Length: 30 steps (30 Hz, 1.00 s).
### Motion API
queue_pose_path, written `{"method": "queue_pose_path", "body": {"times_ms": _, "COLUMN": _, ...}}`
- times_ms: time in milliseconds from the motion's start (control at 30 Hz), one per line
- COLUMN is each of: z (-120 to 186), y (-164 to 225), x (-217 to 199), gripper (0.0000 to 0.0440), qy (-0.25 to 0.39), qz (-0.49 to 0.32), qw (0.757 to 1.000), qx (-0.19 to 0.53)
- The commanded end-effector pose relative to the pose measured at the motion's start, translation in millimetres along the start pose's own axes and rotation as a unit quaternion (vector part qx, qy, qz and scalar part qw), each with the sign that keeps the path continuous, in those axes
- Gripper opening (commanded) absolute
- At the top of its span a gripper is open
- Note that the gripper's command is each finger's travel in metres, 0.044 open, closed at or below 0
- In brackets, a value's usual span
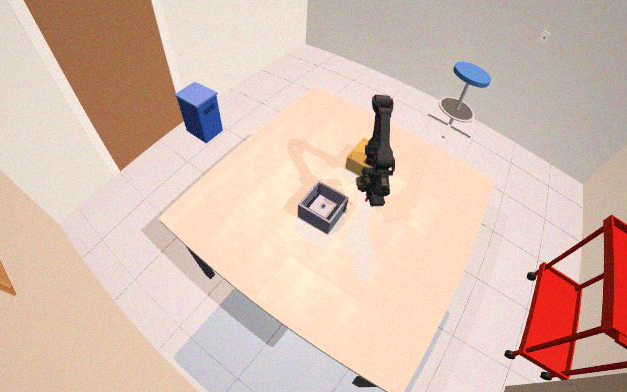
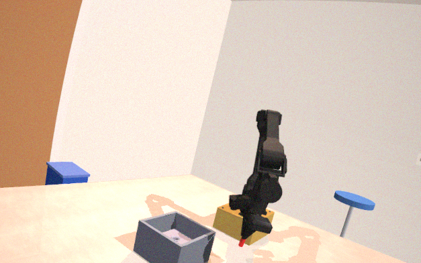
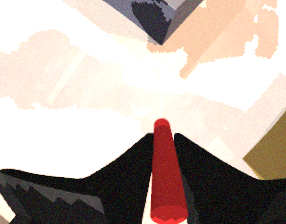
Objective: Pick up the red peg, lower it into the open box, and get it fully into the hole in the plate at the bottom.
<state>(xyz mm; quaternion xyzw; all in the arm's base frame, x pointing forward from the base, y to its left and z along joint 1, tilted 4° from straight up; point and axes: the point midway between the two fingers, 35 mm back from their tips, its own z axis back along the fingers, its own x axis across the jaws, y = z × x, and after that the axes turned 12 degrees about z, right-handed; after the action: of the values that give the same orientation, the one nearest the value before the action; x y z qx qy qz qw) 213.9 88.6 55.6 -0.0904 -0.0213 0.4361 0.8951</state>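
My gripper (image 3: 163, 139) (image 2: 244, 237) is shut on the red peg (image 3: 166, 175) (image 2: 242, 242) (image 1: 366, 200). In the wrist view the peg lies between both fingers, one end past the fingertips and the other toward the camera. In the exterior view only its lower end shows below the fingers, tilted a little; the rest is hidden. The grey open box (image 1: 313, 219) (image 2: 158, 242) stands to the left of the gripper, and its corner shows at the top of the wrist view. Inside it the pale plate (image 1: 316, 208) (image 2: 184, 236) has a small dark hole near its middle. The peg is outside the box.
A yellow block (image 1: 357, 159) (image 2: 229, 223) (image 3: 274, 150) stands behind the gripper, partly covered by the arm in the top and exterior views. The box and block stand on the light wooden table (image 1: 265, 265). A blue bin, a blue stool and a red cart stand off the table.
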Motion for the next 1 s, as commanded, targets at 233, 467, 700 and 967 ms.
{"method": "queue_pose_path", "body": {"times_ms": 233, "z": 39.6, "y": -44.2, "x": 2.9, "gripper": 0.0, "qy": -0.021, "qz": 0.012, "qw": 0.999, "qx": -0.046}}
{"method": "queue_pose_path", "body": {"times_ms": 467, "z": 48.7, "y": -75.4, "x": -2.4, "gripper": 0.0, "qy": -0.024, "qz": -0.001, "qw": 0.998, "qx": -0.061}}
{"method": "queue_pose_path", "body": {"times_ms": 700, "z": 47.2, "y": -103.3, "x": -11.2, "gripper": 0.0, "qy": -0.024, "qz": -0.025, "qw": 0.997, "qx": -0.067}}
{"method": "queue_pose_path", "body": {"times_ms": 967, "z": 39.3, "y": -132.1, "x": -21.1, "gripper": 0.0, "qy": -0.025, "qz": -0.054, "qw": 0.996, "qx": -0.072}}
